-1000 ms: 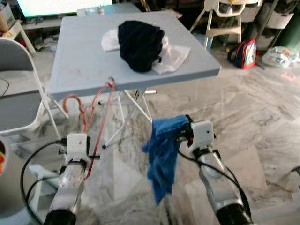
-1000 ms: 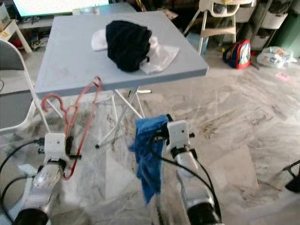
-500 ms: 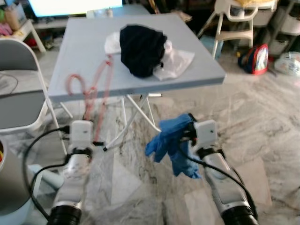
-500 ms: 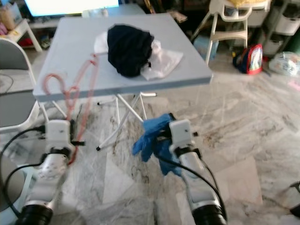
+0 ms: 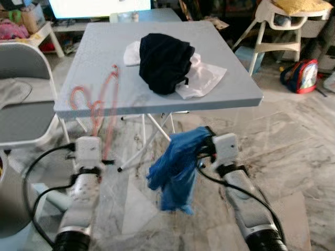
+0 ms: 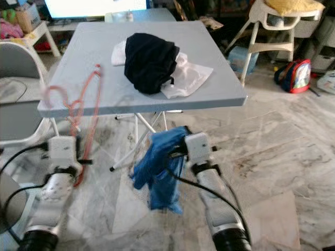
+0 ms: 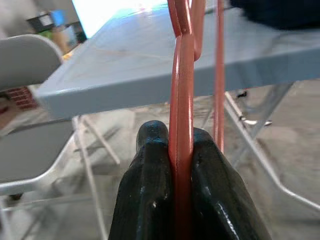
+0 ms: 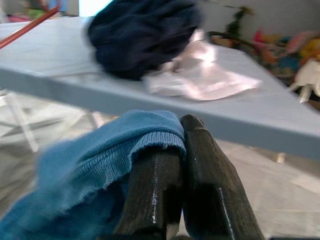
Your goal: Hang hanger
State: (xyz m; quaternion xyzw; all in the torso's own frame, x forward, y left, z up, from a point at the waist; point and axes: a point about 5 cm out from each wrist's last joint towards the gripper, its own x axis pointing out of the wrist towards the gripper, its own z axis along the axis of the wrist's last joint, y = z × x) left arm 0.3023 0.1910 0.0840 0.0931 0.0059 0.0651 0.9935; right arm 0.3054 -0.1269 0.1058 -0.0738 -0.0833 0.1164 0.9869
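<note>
Left gripper [image 7: 175,165]: fingers clamped tight on red hanger [image 5: 104,104], held upright before grey table [image 5: 94,63]; right gripper [image 8: 177,145]: pinched on blue cloth [image 5: 175,167], dangling; step: dressing hanger; next: likely thread hanger into cloth.

Both arms reach toward the table [image 5: 104,99]; left end effector [image 7: 176,150] and right end effector [image 8: 181,145] are clamped tight.
</note>
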